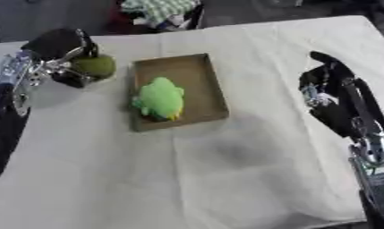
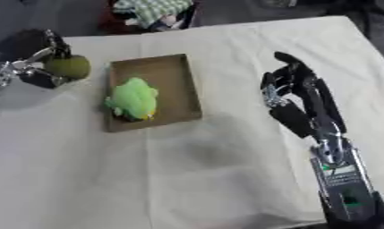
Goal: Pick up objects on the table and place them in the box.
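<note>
Cloth [image 1: 194,179], pale cream and creased with soft fold lines, covers the desk from edge to edge. Near the middle, toward the far side, lies a shallow rectangular box [image 1: 196,71] of brown cardboard with low walls. Inside it, at its near left end, sits a soft, bright green plush toy [image 1: 160,98], rounded and lumpy, with a touch of yellow underneath. Just left of the box, the left hand [image 1: 60,58], black with silver metal joints, has its fingers curled round a dull olive-green oblong thing, round-ended and matte, held close beside the box's far left corner. At the right, well apart from the box, the right hand [image 2: 292,94] hovers above the cloth holding nothing, its black fingers relaxed and spread, its silver forearm running to the near right corner.
</note>
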